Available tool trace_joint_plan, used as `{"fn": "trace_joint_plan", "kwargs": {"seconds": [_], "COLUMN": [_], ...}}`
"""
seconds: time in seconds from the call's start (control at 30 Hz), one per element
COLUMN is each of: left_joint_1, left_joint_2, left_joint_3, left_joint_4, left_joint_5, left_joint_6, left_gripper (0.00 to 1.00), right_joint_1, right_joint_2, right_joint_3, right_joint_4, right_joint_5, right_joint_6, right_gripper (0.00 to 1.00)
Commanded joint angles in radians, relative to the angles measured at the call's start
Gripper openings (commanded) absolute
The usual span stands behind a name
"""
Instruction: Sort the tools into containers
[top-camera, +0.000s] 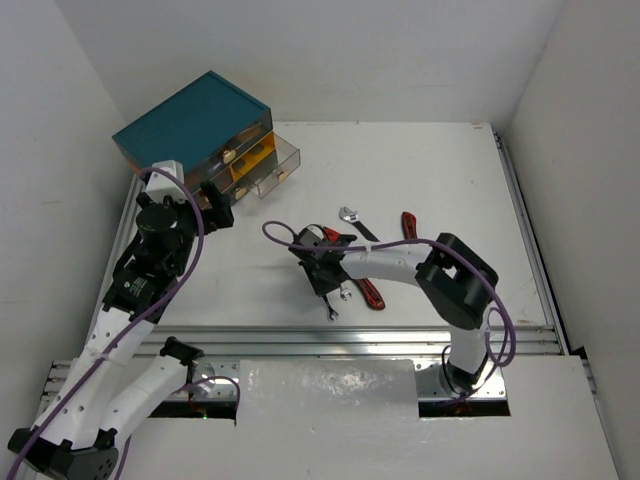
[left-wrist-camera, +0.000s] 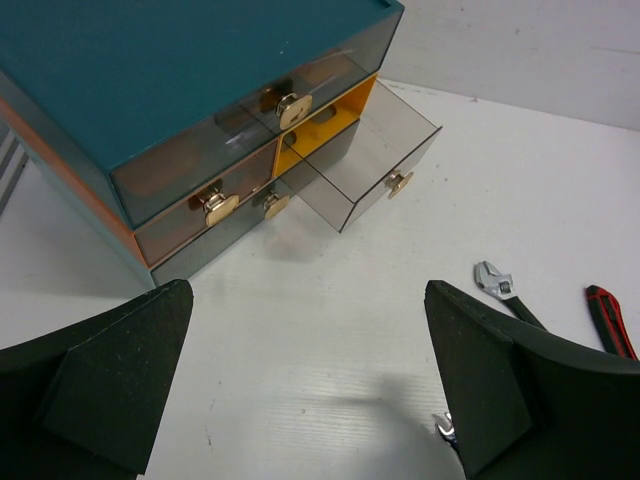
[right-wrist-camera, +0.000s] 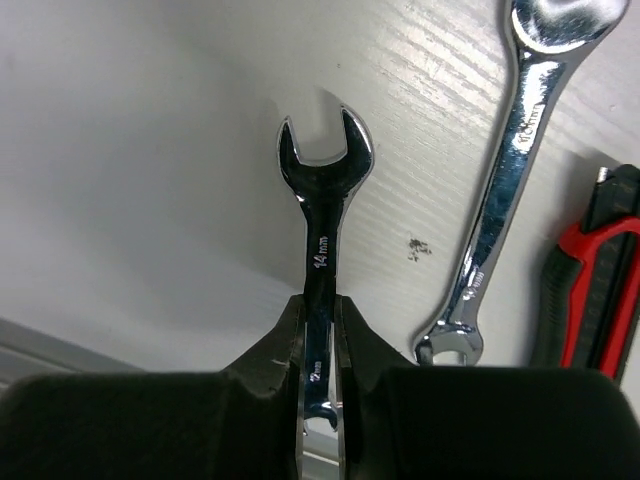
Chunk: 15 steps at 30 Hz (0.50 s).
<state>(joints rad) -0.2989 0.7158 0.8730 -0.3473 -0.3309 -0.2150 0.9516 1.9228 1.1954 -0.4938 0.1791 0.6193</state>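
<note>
Cabinet, teal-topped, stands at the far left corner of the white counter with one drawer pulled out. The left tool hovers just in front of it. The right tool is low near the middle of the near edge, beside red-and-black cutters. An adjustable wrench lies beyond, and white walls enclose the counter.

Left wrist view: the left tool is spread wide, gripping nothing, and faces the open drawer.

Right wrist view: the right tool is clenched on the shank of a 14 mm open-end wrench, whose open end points away. A second wrench lies beside it.
</note>
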Motion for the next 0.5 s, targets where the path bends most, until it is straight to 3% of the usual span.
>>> {"fn": "trace_joint_plan", "kwargs": {"seconds": [0.0,0.3,0.47], "left_joint_1": [0.01,0.009,0.01], "left_joint_2": [-0.006,0.014,0.016], "left_joint_3": [0.006,0.009,0.007], "left_joint_4": [0.041,0.044,0.042], "left_joint_5": [-0.002,0.001,-0.002], "left_joint_6": [0.003,0.002,0.002], "left_gripper": [1.0,1.0,1.0], "right_joint_1": [0.006,0.003,-0.084], "right_joint_2": [-0.12,-0.211,-0.14], "right_joint_3": [-0.008,0.024,0.278], "right_joint_4": [0.089,0.159,0.19], "right_joint_5": [0.014,0.072,0.012], "right_joint_6": [-0.052,-0.151,-0.279], "right_gripper": [0.06,0.06,0.07]}}
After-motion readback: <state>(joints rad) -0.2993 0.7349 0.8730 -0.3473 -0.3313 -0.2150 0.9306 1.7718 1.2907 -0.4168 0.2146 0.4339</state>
